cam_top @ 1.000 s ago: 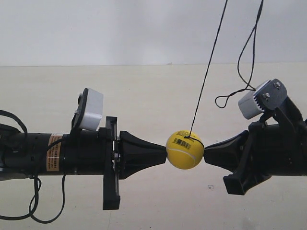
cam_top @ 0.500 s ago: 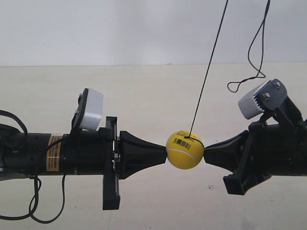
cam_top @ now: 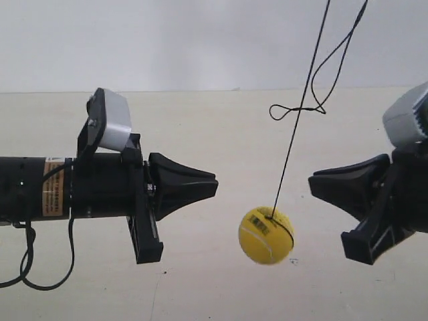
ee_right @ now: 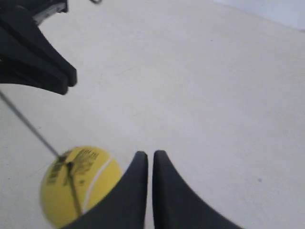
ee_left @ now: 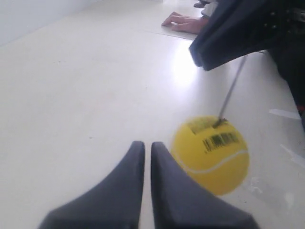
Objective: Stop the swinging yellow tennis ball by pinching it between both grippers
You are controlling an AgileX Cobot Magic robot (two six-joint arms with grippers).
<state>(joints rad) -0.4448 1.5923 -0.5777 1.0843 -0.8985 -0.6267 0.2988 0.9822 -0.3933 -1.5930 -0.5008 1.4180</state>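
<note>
Gripping nothing, left pincer [ee_left: 147, 143], right pincer [ee_right: 150, 153] closed

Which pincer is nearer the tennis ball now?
Right, but only just. The tennis ball hangs free, below and between both tips: left pincer off one side, right pincer off the other, neither touching.

Tennis ball [cam_top: 266, 235] was yellow with white seam and black barcode, string [cam_top: 294, 134] black, jaws black, tabletop [cam_top: 200, 134] cream, arm label [cam_top: 52, 188] orange.

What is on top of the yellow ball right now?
A thin black string attaches at the ball's top, beside a barcode sticker. Its knot is too small to make out.
</note>
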